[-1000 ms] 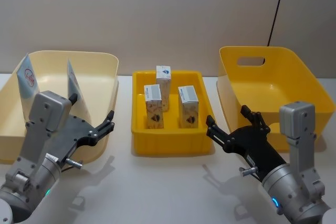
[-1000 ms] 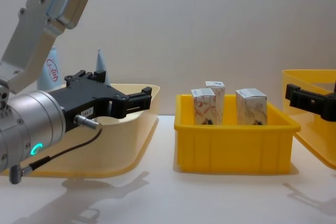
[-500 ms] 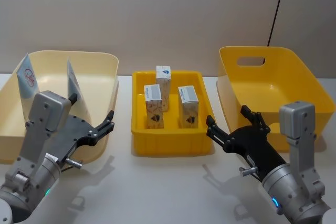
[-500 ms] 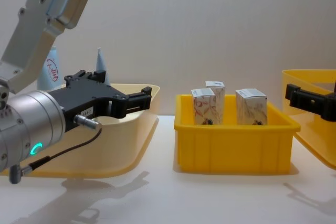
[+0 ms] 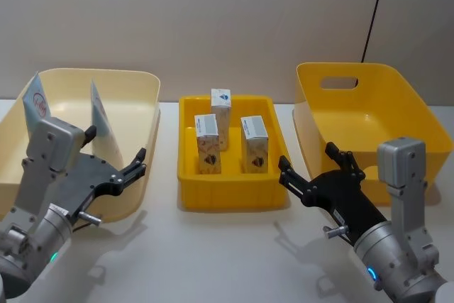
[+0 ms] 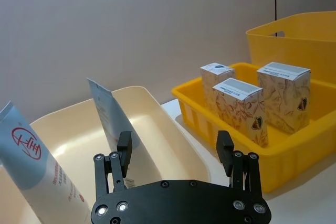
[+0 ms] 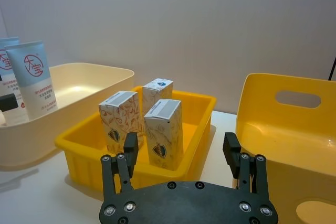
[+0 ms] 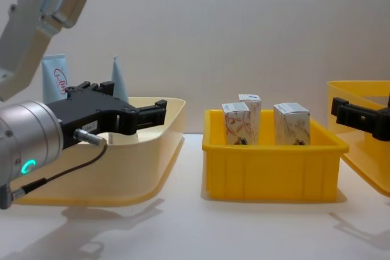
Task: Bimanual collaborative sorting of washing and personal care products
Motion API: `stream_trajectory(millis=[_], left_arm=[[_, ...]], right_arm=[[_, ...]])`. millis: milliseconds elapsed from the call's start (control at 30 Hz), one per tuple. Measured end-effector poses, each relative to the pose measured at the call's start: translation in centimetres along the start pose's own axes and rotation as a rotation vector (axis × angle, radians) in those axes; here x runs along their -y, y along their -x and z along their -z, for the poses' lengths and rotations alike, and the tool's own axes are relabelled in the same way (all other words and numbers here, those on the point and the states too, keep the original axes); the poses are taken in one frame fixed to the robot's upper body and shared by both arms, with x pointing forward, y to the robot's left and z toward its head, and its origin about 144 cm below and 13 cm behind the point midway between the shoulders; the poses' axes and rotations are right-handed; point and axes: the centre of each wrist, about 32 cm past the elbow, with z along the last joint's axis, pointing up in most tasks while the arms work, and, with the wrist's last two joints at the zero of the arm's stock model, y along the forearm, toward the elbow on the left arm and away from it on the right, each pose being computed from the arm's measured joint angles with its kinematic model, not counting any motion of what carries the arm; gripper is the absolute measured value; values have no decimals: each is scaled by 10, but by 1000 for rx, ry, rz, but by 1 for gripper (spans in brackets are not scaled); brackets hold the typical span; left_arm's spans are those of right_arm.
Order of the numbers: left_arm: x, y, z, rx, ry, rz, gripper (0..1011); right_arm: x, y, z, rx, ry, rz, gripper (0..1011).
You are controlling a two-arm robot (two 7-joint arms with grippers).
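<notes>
Two pale-blue squeeze tubes (image 5: 35, 104) (image 5: 98, 113) with red logos lean upright in the cream bin (image 5: 135, 83) on the left. Three small white cartons with reddish-brown swirls (image 5: 220, 108) (image 5: 207, 145) (image 5: 255, 145) stand in the shallow yellow tray (image 5: 227, 200) in the middle. My left gripper (image 5: 115, 144) hangs open and empty over the cream bin's near right part, close to the nearer tube (image 6: 107, 114). To the right of the tray, my right gripper (image 5: 308, 159) is open, empty and aimed at the cartons (image 7: 164, 129).
A deep yellow bin (image 5: 383, 83) with a handle slot stands at the right, with nothing showing inside it. Bare white table lies in front of all three containers. A plain wall runs behind, with a dark cable at the upper right.
My left arm has drawn back and to the left, so its open gripper now sits farther over the cream bin. The right arm and all the products are unmoved.
</notes>
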Motion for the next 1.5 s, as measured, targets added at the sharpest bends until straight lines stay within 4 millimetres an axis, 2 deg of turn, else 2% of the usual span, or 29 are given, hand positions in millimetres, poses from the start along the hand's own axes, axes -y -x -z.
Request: stream_trajectory(millis=[500, 933, 1500], left_arm=[[1, -12, -11, -65, -43, -39, 1003], [14, -16, -21, -138, -86, -88, 1003], [30, -16, -24, -186, -158, -126, 1003]], right_arm=[[0, 0, 0, 0, 0, 0, 1009], [0, 0, 0, 0, 0, 0, 1009], [0, 0, 0, 0, 0, 0, 1009]])
